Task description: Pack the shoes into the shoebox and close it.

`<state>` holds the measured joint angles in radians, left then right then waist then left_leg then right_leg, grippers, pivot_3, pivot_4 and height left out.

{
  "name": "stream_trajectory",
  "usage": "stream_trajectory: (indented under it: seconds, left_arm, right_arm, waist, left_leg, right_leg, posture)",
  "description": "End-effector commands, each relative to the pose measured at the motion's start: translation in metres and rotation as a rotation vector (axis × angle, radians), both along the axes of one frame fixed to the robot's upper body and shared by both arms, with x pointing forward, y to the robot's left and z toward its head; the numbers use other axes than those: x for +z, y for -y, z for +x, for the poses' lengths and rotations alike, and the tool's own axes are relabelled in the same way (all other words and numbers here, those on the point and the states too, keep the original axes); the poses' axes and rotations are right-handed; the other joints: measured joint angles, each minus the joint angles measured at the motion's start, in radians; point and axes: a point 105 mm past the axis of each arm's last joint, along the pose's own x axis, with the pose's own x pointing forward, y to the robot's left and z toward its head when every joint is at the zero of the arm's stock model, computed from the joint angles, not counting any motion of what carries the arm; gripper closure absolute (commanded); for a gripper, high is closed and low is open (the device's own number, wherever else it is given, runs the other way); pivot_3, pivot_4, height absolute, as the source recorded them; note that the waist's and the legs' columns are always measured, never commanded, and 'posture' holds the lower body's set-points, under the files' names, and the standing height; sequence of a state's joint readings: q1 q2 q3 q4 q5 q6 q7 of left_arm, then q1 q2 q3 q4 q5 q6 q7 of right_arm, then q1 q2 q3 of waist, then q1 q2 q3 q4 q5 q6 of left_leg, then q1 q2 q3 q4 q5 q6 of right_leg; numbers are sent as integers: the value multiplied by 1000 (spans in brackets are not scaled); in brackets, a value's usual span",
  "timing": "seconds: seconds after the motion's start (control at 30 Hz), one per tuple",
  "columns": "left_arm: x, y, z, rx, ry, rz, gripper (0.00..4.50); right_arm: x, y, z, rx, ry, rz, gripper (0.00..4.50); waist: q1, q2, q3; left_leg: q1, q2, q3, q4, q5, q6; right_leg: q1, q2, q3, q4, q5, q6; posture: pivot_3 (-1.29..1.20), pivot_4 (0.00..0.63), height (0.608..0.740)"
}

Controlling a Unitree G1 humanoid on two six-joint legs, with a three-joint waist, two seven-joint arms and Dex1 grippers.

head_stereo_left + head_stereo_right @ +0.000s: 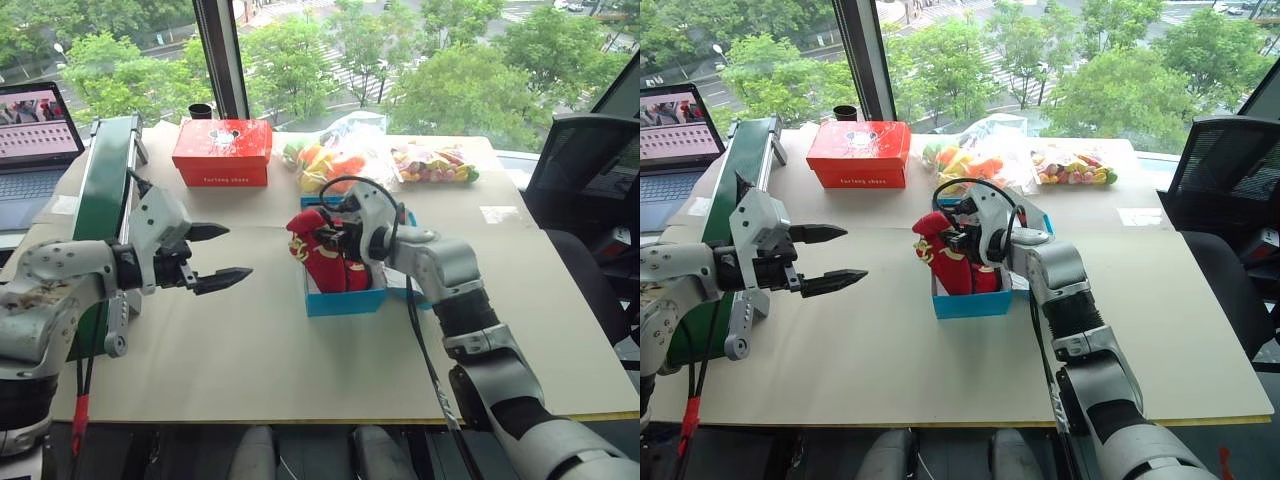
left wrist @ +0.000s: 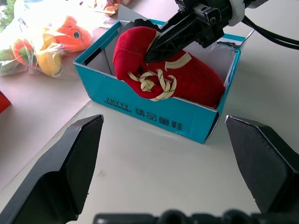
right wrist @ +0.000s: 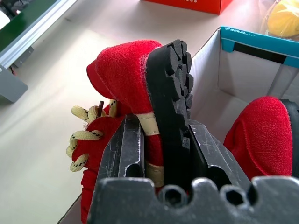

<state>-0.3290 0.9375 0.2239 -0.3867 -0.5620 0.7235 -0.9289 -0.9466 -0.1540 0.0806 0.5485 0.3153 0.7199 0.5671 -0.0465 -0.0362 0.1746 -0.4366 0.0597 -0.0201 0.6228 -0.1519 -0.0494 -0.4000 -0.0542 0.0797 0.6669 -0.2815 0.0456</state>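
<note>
Packing step, second shoe going in. The right end effector (image 1: 335,240) is clamped on a small red fabric shoe with cream-yellow laces and a black treaded sole (image 3: 140,88), its two black fingers (image 3: 124,149) pinching the sole edge and the upper together; the shoe hangs at the near-left rim of the open bright blue cardboard shoebox (image 1: 345,302), partly above the wall and not yet settled inside. The other red shoe (image 3: 259,135) already lies on the pale floor of the box, as the right wrist view shows. The shoebox stands near the middle of the pale table (image 1: 250,370), with its lid apparently folded back on the right side. The left end effector (image 1: 222,253) hovers empty and spread wide, apart from the box on its left and pointing toward it. Behind, a red-orange cardboard box (image 1: 222,152) and clear bags of colourful plush toys (image 1: 335,160) stay outside the work. The next move, by my reading, calls for lowering and tipping the held shoe beside its mate, letting go, then swinging the lid shut, possibly with the free left arm steadying the box
</note>
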Motion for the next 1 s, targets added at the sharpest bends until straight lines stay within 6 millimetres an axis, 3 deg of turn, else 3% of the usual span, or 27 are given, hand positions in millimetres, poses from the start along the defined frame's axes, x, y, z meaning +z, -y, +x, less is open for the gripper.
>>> stream_trajectory:
  seconds: [0.03,0.2,0.33,0.47,0.77,0.9,1.0]
  left_arm:
    - [12,0,-6,3,50,8,33]
    - [12,0,-8,9,51,14,33]
    - [14,-2,-8,17,55,16,33]
    - [14,1,-7,9,56,14,33]
    - [13,6,-5,-10,57,14,33]
    - [12,8,-6,-19,56,15,33]
    - [11,10,-5,-25,55,14,33]
  right_arm:
    - [-38,10,2,-104,-306,260,3670]
    - [-54,21,9,-200,-390,338,3670]
    - [-65,24,10,-178,-315,134,3670]
    - [-74,32,9,-70,-127,-255,3670]
    - [-76,42,6,204,246,-885,3670]
    - [-80,35,-3,276,248,-899,3670]
    - [-86,21,-12,282,144,-748,3670]
  waist:
    - [-1,-1,0]
    - [-2,-1,0]
    - [-6,-1,0]
    - [-4,-1,0]
    - [10,0,-1]
    - [14,-1,-1]
    - [15,-1,-1]
  left_leg:
    - [2,1,0,0,0,0]
    - [7,1,0,-1,0,0]
    - [10,1,-1,-1,0,0]
    - [12,1,0,-1,0,0]
    - [12,-1,0,-6,0,0]
    - [12,-1,-1,-6,0,0]
    - [12,-1,-1,-6,0,0]
  right_leg:
    - [3,0,0,0,0,0]
    - [8,1,-1,-3,0,-1]
    - [11,1,-1,-3,0,-1]
    - [13,0,-1,-3,-1,1]
    - [12,-1,-1,-4,-2,-1]
    - [12,-2,-2,-4,-2,-1]
    - [12,-2,-2,-4,-3,-2]
  posture:
    - [0,150,739]
    - [0,150,739]
    - [0,150,739]
    - [0,150,739]
    - [0,150,739]
    - [0,150,739]
    - [0,150,739]
